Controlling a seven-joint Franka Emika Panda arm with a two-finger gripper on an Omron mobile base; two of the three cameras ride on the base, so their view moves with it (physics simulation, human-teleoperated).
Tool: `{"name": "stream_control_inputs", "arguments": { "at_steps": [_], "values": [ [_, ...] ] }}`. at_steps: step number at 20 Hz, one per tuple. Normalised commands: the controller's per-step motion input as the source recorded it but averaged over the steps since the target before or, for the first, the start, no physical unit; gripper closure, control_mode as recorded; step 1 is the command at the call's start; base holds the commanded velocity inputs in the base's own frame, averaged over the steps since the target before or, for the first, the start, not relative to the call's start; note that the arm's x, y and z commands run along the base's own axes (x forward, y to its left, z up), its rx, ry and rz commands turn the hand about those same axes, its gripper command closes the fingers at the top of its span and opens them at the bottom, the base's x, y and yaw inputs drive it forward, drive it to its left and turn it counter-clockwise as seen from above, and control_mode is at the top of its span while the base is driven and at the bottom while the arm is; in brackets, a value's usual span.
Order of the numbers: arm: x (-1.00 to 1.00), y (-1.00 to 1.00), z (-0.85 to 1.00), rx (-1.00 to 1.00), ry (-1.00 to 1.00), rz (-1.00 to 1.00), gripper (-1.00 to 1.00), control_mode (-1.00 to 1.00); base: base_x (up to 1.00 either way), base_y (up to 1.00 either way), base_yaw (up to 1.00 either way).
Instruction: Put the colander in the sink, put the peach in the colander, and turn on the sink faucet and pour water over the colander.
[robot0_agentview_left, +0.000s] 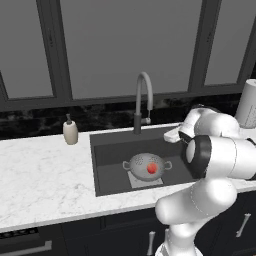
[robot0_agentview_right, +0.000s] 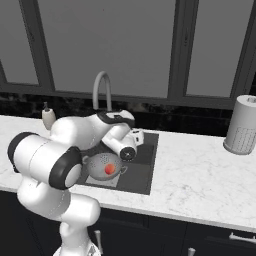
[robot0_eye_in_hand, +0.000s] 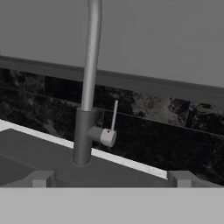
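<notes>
Peach (robot0_agentview_left: 151, 168) in colander (robot0_agentview_left: 146, 166), colander in sink (robot0_agentview_left: 112, 155).

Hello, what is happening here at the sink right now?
A white robot arm is working at the sink. The colander already sits in the basin with the peach inside it. The gripper, jaws open and empty, faces the sink faucet and its side lever. No water runs yet.
</notes>
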Motion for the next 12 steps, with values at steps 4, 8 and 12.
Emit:
{"name": "stream_control_inputs", "arguments": {
  "at_steps": [4, 8, 12],
  "values": [
    [0.37, 0.00, 0.00, 0.06, -0.07, -0.15, -1.00, -1.00, 0.00, 0.00, 0.00],
    [0.32, -0.01, 0.00, 0.07, -0.04, -0.07, -1.00, -1.00, 0.00, 0.00, 0.00],
    [0.04, -0.11, 0.00, 0.02, -0.02, 0.00, -1.00, -1.00, 0.00, 0.00, 0.00]
  ]
}}
